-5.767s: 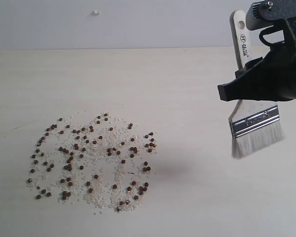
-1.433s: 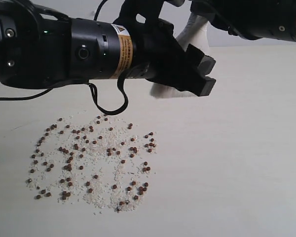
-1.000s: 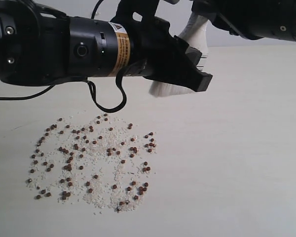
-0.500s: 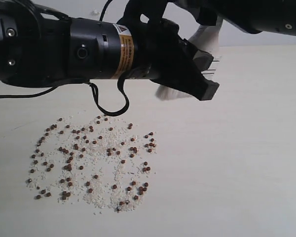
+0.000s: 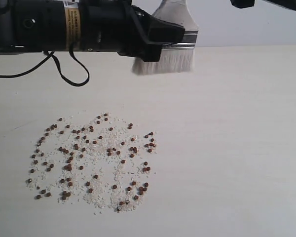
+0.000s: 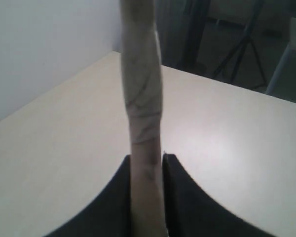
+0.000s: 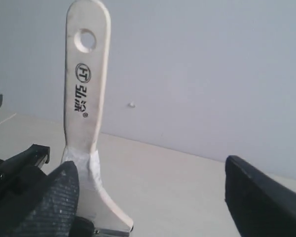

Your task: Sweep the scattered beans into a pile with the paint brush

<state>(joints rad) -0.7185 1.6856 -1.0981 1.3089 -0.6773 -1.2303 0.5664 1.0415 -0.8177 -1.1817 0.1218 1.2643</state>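
The paint brush (image 5: pixel 164 58) hangs above the table's far middle, cream bristles down, its silver ferrule (image 5: pixel 186 38) partly behind my left gripper (image 5: pixel 155 39). That gripper is shut on the pale wooden handle (image 6: pixel 142 98), which stands between its two black fingers (image 6: pixel 170 197). My right gripper (image 7: pixel 153 197) is open with nothing between its jaws. The handle (image 7: pixel 86 94), with its hole and dark mark, stands just beyond one of its fingers. The reddish-brown beans (image 5: pixel 91 158) lie scattered in a wide loose patch among white grains on the table's left front, well below the bristles.
The pale table (image 5: pixel 227 148) runs to a light wall at the back. The left arm's black body (image 5: pixel 49 24) and its looping cable (image 5: pixel 69 64) span the upper left. A dark bit of the right arm (image 5: pixel 266 2) shows at the top edge.
The brush, once held by the right gripper at the right, is now in the left gripper. The right gripper has opened and lifted away; the left arm has drawn back leftward.
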